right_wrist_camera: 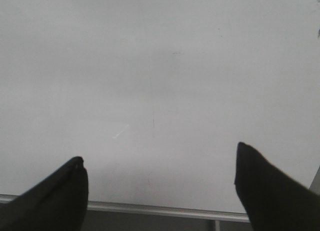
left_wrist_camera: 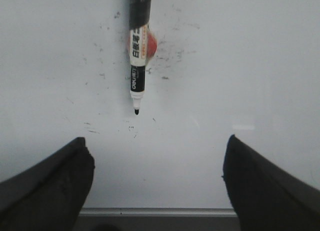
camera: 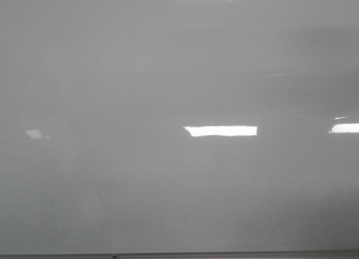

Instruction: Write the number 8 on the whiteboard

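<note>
The whiteboard (camera: 168, 74) fills the front view, pale grey and glossy, with its thin frame along the near edge. No number 8 shows on it in any view. In the left wrist view a black-and-white marker (left_wrist_camera: 138, 61) lies uncapped on the whiteboard (left_wrist_camera: 240, 66), tip toward my left gripper (left_wrist_camera: 159, 161), which is open and empty, well short of the pen. A small red-orange object (left_wrist_camera: 151, 42) sits beside the marker's barrel. My right gripper (right_wrist_camera: 161, 166) is open too, over bare whiteboard (right_wrist_camera: 150, 66). Neither gripper appears in the front view.
Small black smudges (left_wrist_camera: 172, 53) dot the board around the marker. Bright rectangular light reflections (camera: 220, 130) lie on the surface. The board's grey frame edge (left_wrist_camera: 160, 211) runs close beneath the left fingers, and the frame (right_wrist_camera: 165, 210) likewise runs beneath the right ones.
</note>
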Robot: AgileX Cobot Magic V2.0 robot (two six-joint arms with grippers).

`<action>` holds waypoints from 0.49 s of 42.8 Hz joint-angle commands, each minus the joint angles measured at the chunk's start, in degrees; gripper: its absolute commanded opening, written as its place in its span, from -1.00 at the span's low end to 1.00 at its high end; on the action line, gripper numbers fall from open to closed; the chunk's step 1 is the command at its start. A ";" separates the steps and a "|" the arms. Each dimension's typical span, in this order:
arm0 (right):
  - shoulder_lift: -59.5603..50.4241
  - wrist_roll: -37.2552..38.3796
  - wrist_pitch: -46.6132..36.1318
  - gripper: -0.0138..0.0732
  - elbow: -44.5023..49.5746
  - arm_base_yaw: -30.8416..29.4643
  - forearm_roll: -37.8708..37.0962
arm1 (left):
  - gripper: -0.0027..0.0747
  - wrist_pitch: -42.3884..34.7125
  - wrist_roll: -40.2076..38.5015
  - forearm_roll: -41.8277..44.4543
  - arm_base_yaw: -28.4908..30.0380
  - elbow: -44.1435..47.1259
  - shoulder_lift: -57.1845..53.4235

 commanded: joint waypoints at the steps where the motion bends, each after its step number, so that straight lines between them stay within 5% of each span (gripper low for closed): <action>1: 0.13 -0.82 -3.74 0.75 -1.89 0.08 -0.57 | 0.48 -3.90 -0.24 0.69 -0.46 -3.63 4.73; 21: 0.13 -0.82 -3.98 0.75 -1.89 0.08 -0.57 | 0.48 -15.25 -0.24 0.69 -0.46 -8.32 22.88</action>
